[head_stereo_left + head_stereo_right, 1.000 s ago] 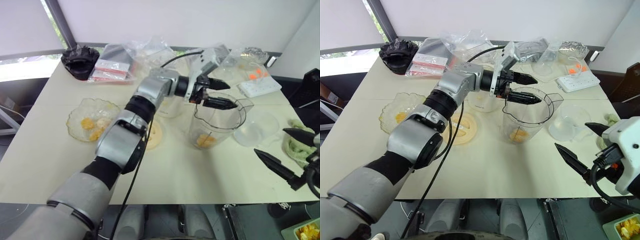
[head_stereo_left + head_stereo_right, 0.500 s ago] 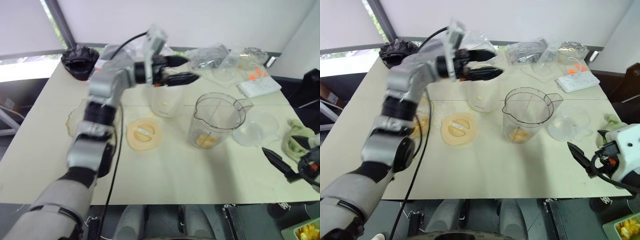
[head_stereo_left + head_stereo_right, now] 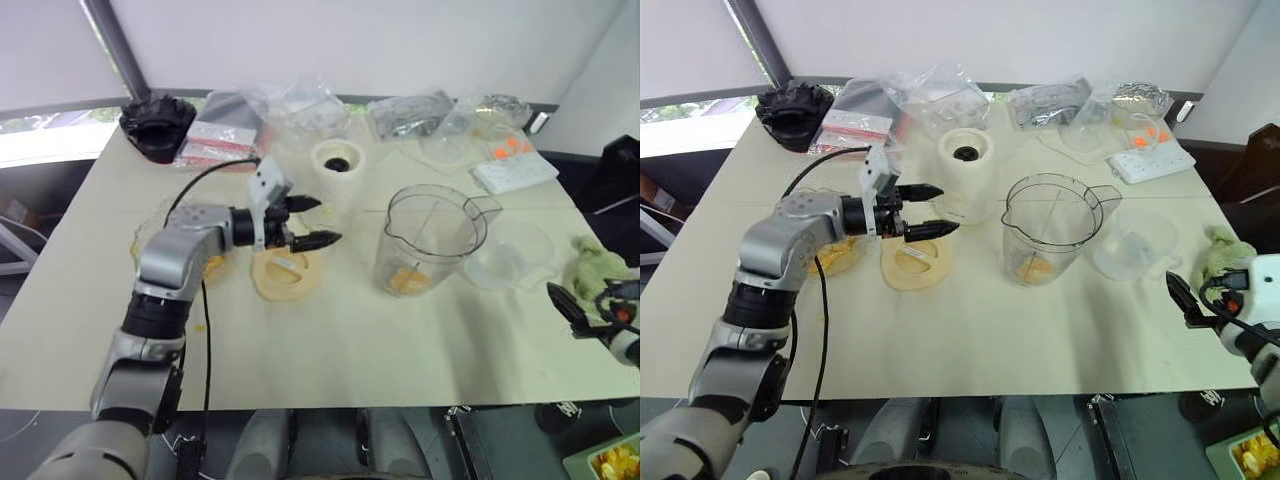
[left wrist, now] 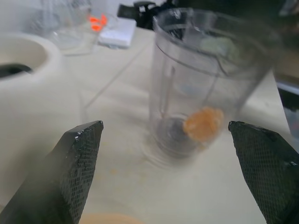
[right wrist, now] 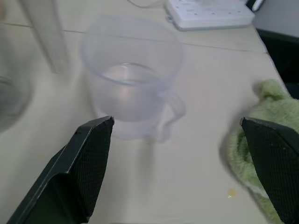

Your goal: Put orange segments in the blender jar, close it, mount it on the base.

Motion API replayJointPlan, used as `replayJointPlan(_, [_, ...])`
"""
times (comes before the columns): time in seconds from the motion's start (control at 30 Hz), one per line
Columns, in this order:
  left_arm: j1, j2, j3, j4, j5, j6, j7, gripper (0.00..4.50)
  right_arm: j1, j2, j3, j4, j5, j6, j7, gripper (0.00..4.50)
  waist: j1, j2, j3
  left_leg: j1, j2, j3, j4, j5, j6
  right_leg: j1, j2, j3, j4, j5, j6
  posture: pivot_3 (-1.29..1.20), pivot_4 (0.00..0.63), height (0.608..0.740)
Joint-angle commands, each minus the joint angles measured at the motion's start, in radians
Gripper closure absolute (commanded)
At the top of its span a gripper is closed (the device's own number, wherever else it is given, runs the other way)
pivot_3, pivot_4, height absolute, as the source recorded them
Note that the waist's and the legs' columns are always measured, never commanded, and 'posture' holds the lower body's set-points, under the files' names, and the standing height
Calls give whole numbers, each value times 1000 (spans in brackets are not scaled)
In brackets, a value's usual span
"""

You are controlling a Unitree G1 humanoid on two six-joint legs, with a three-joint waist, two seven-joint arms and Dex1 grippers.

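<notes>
Standing upright near the middle of the desk (image 3: 330, 350), the blender jar (image 3: 432, 238) has its lid off and a few orange segments (image 3: 405, 281) lying at its bottom. Its spout points toward the robot's left and its handle toward the right. The base (image 3: 966, 175) sits just behind and to the left of the jar, its black socket facing up and bare. A flat round cream lid (image 3: 285, 275) lies on the desk in front of the base.

The left claw (image 3: 312, 222) hovers over that lid with its fingers spread wide and holding nothing, aimed toward the jar. From the left wrist, the jar shows between the two fingers, apart from both. Behind the left arm a glass dish (image 3: 835, 255) holds more yellow-orange pieces.

The right claw (image 3: 1180, 298) hangs at the desk's right edge, its fingers likewise wide and empty. Ahead of it, as seen from its wrist, stand a small clear cup (image 5: 131, 77) and a green cloth (image 5: 261, 116). Plastic bags (image 3: 300, 105) crowd the far side.
</notes>
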Motion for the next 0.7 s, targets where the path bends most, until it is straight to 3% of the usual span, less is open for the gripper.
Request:
replayJointPlan(0.03, [2,14,6,-69,-29,-1,8,23,-54,14,29,95,-55,-73,-9,0,-7,0,0,0,0,0,0,0,0,0,0,0,0,0,0,0,150,740])
replayJointPlan(0.23, [8,11,5,-68,-26,-16,48,23,-143,49,80,233,-103,-140,-25,0,-12,1,0,0,-1,0,0,0,0,0,0,0,0,0,0,0,150,740])
replayJointPlan(0.7, [0,2,-3,-56,-32,-38,88,23,-259,80,101,348,-145,-208,-69,0,-14,1,0,0,-1,1,0,0,0,0,0,0,1,0,0,0,150,740])
